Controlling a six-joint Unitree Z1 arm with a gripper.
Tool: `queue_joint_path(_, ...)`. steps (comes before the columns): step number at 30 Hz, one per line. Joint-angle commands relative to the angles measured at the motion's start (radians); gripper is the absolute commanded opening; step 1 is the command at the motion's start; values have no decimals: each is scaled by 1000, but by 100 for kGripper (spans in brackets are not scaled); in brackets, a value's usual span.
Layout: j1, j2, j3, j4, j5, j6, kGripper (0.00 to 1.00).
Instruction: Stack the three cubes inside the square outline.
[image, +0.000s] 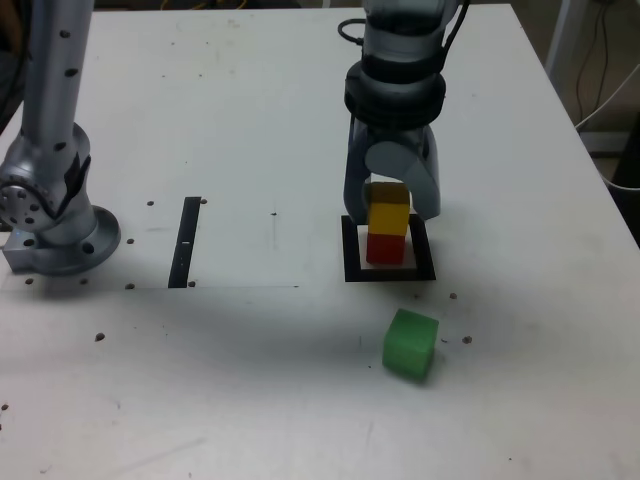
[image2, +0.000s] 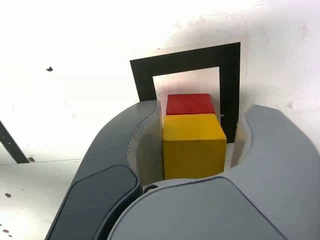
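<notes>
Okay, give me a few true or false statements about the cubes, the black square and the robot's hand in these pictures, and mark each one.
1. The yellow cube sits on top of the red cube. True.
2. The green cube is inside the square outline. False: it lies on the table, outside the outline, nearer the camera in the exterior view.
3. The hand straddles the yellow cube with a gap at each side. True.
4. The red cube stands on the narrow black strip. False: it stands inside the square outline.
5. All three cubes are stacked. False: only two are.
</notes>
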Motion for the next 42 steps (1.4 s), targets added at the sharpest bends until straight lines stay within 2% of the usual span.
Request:
queue_joint_path(1, 1, 0, 8, -4, 11, -12, 90)
queue_joint_path(5, 1, -13, 15, 3, 24, -26, 99)
queue_joint_path(17, 1, -32, 14, 19, 18, -28, 100)
queue_joint_path(26, -36, -113, -43, 141, -9, -28, 100)
queue_joint_path(31, -97, -164, -75, 197, -8, -44, 100)
queue_joint_path(35, -186, -179, -122, 223, -1, -78, 100)
queue_joint_path(42, -355, -100, -211, 225, 8, -137, 100)
